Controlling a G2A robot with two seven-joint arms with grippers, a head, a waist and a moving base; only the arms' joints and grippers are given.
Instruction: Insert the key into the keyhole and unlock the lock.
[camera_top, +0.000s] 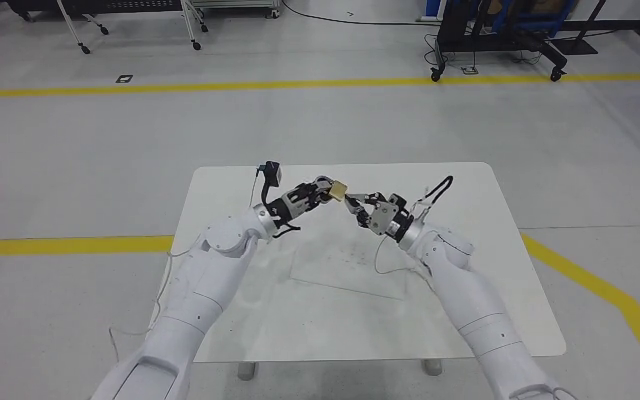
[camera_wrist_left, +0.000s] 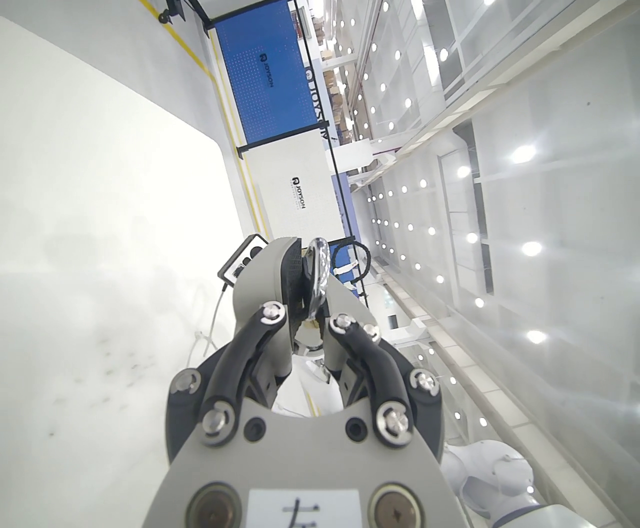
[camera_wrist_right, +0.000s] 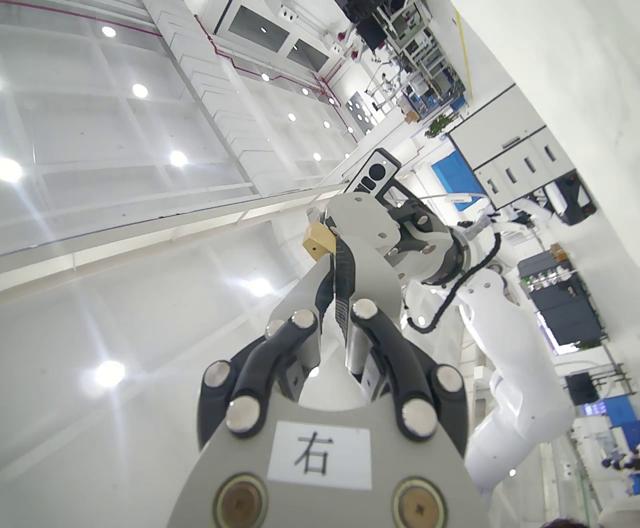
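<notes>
Hold on the left: left gripper (camera_top: 316, 191) clamped shut on the steel shackle (camera_wrist_left: 318, 267) of the lock (camera_top: 338, 188), loop nipped between its pads close to the tips; brass body carried just past those fingertips, raised clear of the table (camera_top: 470, 300) and turned toward the other arm; long axis of the lock roughly in line with the left fingers, shackle end inward, keyhole end judged outward, keyhole itself too small to make out; next to the right, touching or all but touching the brass, right gripper (camera_top: 359, 207), closed tight as well, pads (camera_wrist_right: 345, 282) pressed flat together with barely a slit between; judged to be pinching the key, a thin flat thing being the likeliest fit for so narrow a gap, yet key hidden between the pads and not seen as such; from the right wrist, lock straight ahead of the fingertips and hard up against them, one corner and one flat face showing, left gripper directly behind it; blade seated already or only at the mouth of the keyhole: impossible to tell; neither arm nearer than the other, both meeting tip to tip; coming move judged to hinge on a single line: long axis of the key, running out along the right fingers, to match the bore of the lock dead ahead; any tilt between the two likely to bind the blade; once seated, a twist of the right wrist about that same axis, left grip resisting to stop the body swinging on its shackle.
</notes>
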